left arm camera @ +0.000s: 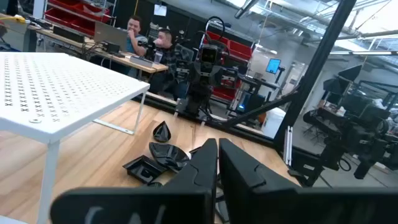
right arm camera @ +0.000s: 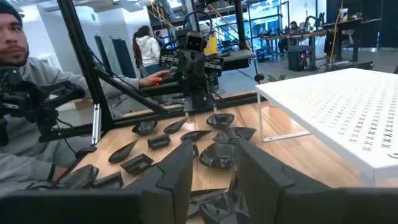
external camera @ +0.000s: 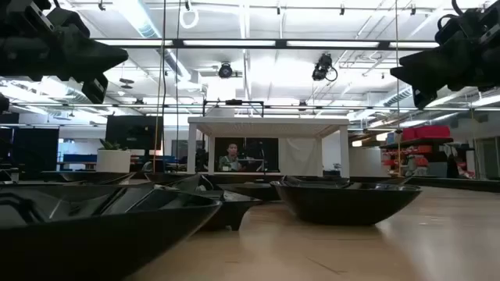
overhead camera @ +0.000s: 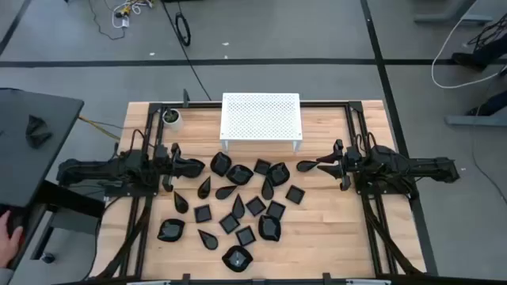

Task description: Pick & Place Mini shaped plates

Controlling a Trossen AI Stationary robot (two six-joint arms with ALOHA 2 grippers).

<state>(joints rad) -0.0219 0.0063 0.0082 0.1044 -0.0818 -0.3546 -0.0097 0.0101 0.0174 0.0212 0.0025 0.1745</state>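
Several tiny glossy black plates [overhead camera: 238,202], square, teardrop and lobed, lie scattered on the wooden table between the two arms. They also show in the left wrist view [left arm camera: 155,165], the right wrist view [right arm camera: 217,152] and, close up, the low view [external camera: 344,199]. My left gripper [overhead camera: 198,166] [left arm camera: 217,163] hovers at the left edge of the scatter, raised above the table [external camera: 101,62], fingers shut with only a slit between them. My right gripper [overhead camera: 315,165] [right arm camera: 212,168] hovers at the right edge, also raised [external camera: 414,74], open over a plate and holding nothing.
A white perforated rack [overhead camera: 261,117] stands on legs at the far side of the table, behind the plates. A small white cup with a green plant [overhead camera: 170,117] sits near the far left corner. A person sits beside the table [right arm camera: 18,93], with a hand [overhead camera: 8,237] near its left side.
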